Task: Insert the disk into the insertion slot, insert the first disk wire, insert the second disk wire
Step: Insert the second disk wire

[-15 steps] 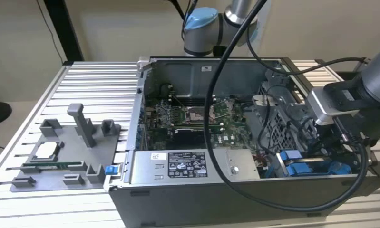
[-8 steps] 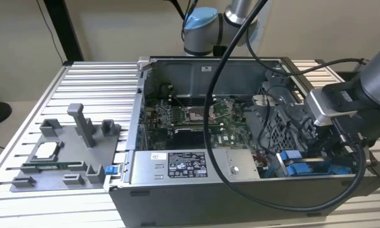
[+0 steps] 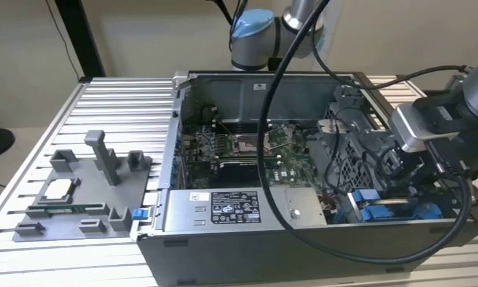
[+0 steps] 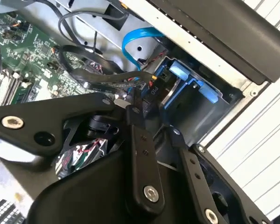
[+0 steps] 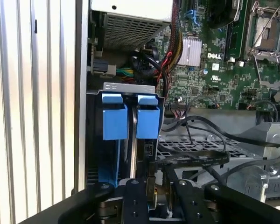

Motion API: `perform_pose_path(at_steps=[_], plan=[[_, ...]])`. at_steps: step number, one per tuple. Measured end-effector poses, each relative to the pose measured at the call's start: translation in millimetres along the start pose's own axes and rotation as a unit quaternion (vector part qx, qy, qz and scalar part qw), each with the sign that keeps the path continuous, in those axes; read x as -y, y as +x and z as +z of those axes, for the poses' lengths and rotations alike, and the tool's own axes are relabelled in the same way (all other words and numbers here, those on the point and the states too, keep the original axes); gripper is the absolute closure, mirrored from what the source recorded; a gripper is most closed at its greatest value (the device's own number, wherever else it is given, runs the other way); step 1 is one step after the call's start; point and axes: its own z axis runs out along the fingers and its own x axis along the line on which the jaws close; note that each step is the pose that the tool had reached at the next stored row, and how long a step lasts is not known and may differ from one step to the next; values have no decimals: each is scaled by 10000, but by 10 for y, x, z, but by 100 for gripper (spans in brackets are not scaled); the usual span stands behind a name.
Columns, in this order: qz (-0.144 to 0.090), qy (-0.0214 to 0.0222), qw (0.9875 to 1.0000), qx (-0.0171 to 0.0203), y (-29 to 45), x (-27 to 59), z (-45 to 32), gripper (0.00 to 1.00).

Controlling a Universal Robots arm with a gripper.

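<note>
Disk [image 5: 115, 122] sits upright in the insertion slot [image 5: 129, 87], at the near corner of the computer case [image 3: 222, 251] on the exterior view's right. Its two bright blue tabs stand side by side, just under the slot's grey metal rim.

The slot is tucked right against the side wall of the case, so there is very little room on that side. On the other side lie a grey metal plate full of holes and a tangle of dark wires. A blue wire [image 4: 135, 37] curls above the slot along the case wall.

The gripper [image 5: 154, 179] reaches down into this tight corner, close to the edge of the disk. Its two black fingers [image 4: 141, 140] are drawn in narrow, and the end of a black flat wire [image 5: 191, 159] goes down between them, pinched there. The rest of that wire runs off over the holed plate.

The arm [image 3: 446, 131] leans in over the case's side edge. The green board [image 3: 247, 149] fills the middle of the case floor. A grey power box [image 3: 295, 209] lies along the near edge and has a white label [image 3: 236, 210] with dark print on it.

The case stands on a ribbed metal bench [image 3: 111, 107]. Toward the bench's edge on the exterior view's left there is a grey holder [image 3: 87, 197], with open bench around it.
</note>
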Motion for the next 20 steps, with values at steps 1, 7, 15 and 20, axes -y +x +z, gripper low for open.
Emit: perform_pose_path(at_steps=[1,7,15,20], plan=[[1,-1,10000,1,-9,3,-35,0],[1,-2,10000,5,-72,25,-285,0],[2,-3,10000,9,-136,45,-541,0],[2,-3,10000,8,-137,46,-545,0]])
